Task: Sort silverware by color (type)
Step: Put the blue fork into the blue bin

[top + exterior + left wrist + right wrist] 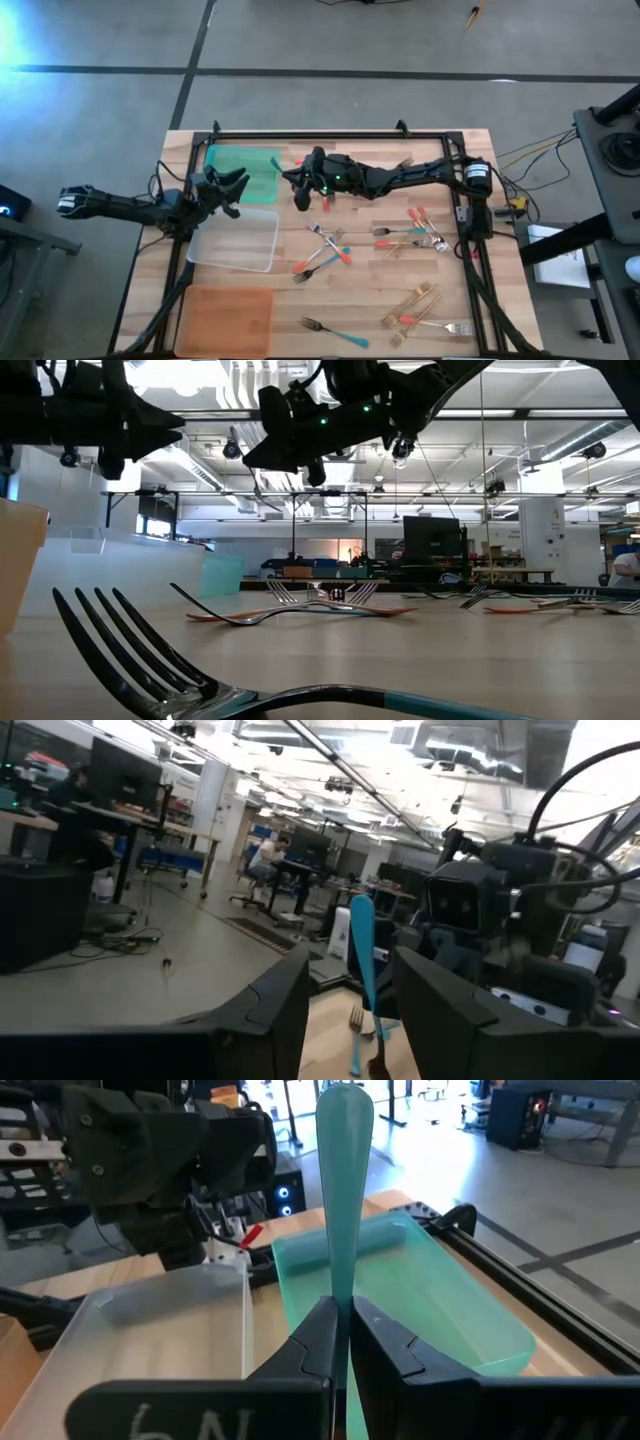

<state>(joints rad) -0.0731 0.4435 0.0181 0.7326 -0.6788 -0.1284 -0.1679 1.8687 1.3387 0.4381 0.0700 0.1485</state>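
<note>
Three flat rectangular trays lie on the table: one green plastic tray, one clear plastic tray and one orange plastic tray. Slim forks are scattered across the wood: roughly five with teal-blue handles, about six with red or coral handles, and perhaps six all-gold forks, though the overlapping heaps make these counts uncertain. Two dark robot arms reach over the table.

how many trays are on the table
3, all at the table's left: a green tray at the far side, a clear tray in the middle and an orange tray nearest the front edge. None seems hidden.
</note>
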